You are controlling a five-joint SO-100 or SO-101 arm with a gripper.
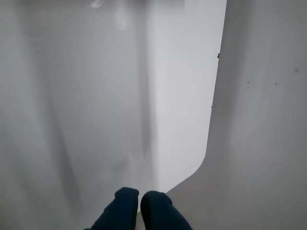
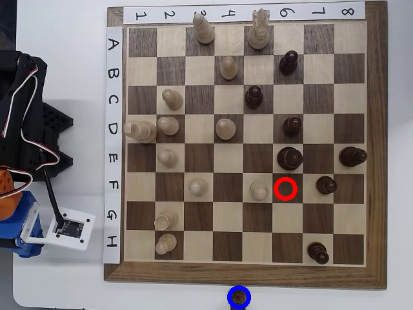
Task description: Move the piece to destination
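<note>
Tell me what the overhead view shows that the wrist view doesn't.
Only the overhead view shows the chessboard with its cream and dark pieces, the empty red circle, the pawn inside the blue circle off the board's bottom edge, and the arm at left. Only the wrist view shows the fingers, closed and empty. Both share only bare white surface.

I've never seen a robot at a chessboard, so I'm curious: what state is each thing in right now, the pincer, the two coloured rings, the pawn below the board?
Dark blue pincer: shut, holding nothing.
Small dark-brown wooden pawn: sitting inside the blue circle outline, off the board.
Blue circle outline: filled by that pawn.
Red circle outline: empty, on a dark square.
</note>
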